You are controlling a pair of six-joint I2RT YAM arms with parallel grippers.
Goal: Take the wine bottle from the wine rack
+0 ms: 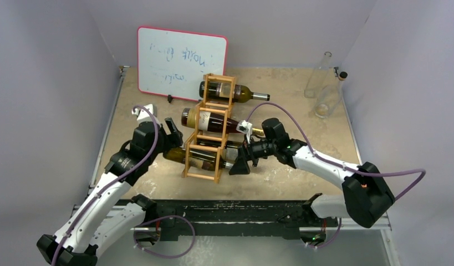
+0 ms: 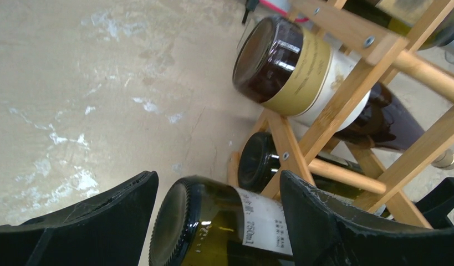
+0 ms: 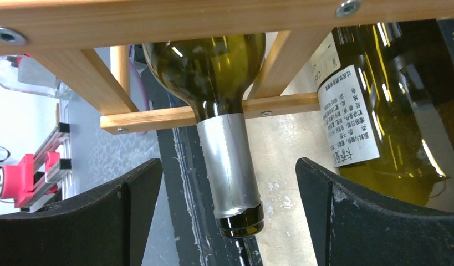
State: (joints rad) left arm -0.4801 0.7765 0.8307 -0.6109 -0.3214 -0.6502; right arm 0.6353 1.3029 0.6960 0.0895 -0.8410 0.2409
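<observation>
Left of the wine rack [image 1: 208, 134], the left gripper [image 2: 218, 180] was closed on the base of the wine bottle [image 2: 213, 233], which was seated in the rack's upper tier. Right of the rack, the right gripper [image 3: 227, 165] gaped around a foil-wrapped neck [image 3: 233, 191]. Only the left gripped anything, and the whole extraction evidently remained.

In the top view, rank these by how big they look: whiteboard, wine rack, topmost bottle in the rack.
1. whiteboard, largest, though farthest back
2. wine rack, somewhat smaller in frame
3. topmost bottle, clearly smallest
</observation>
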